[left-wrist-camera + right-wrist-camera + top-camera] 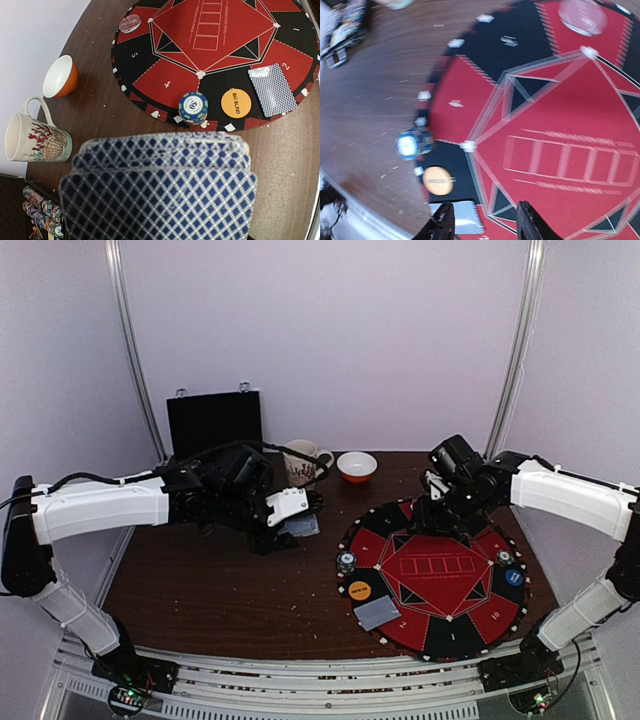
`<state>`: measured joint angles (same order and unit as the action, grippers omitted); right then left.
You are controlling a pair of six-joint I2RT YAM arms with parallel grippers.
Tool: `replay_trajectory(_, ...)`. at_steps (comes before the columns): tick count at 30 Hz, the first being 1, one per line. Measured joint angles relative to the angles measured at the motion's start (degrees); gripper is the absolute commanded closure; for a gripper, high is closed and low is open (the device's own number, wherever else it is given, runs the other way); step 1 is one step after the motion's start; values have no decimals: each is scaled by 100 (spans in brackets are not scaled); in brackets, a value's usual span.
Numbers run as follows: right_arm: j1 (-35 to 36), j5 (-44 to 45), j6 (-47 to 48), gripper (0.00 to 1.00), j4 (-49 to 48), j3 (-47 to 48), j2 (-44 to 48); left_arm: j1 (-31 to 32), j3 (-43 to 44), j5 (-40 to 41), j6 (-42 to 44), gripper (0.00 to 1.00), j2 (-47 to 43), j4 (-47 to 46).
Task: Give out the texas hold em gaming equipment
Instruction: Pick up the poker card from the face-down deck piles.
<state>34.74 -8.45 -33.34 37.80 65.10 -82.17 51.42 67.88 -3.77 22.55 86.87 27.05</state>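
Observation:
My left gripper (296,526) is shut on a fanned deck of blue-backed playing cards (160,185), held over the brown table left of the mat; the cards hide its fingers in the left wrist view. On the round red-and-black mat (437,585), near its left edge, stand a stack of striped poker chips (193,107), an orange button disc (235,103) and a face-down card (272,90). A blue button disc (513,577) and another chip stack (505,558) sit at the mat's right edge. My right gripper (486,222) hangs open over the mat's far side with nothing between its fingers.
A black hinged case (213,420) stands open at the back left, with rows of chips (42,212) inside. A patterned mug (303,462) and an orange-and-white bowl (357,467) sit behind the mat. A clear disc (130,23) lies on the mat's far part.

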Motion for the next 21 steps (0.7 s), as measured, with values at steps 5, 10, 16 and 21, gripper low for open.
replay_trajectory(5,474,-1287,98,28,-1351,-2,33,0,0,-22,9,43,-17,-48)
replay_trajectory(10,695,-2262,-114,16,-2944,24,-122,0,0,-63,44,43,-20,-70)
replay_trajectory(16,704,-2802,-140,10,-3685,271,-949,0,0,-210,50,43,-20,-160)
replay_trajectory(21,763,-3215,-136,10,-3945,282,-1255,0,0,-374,50,43,-20,-177)
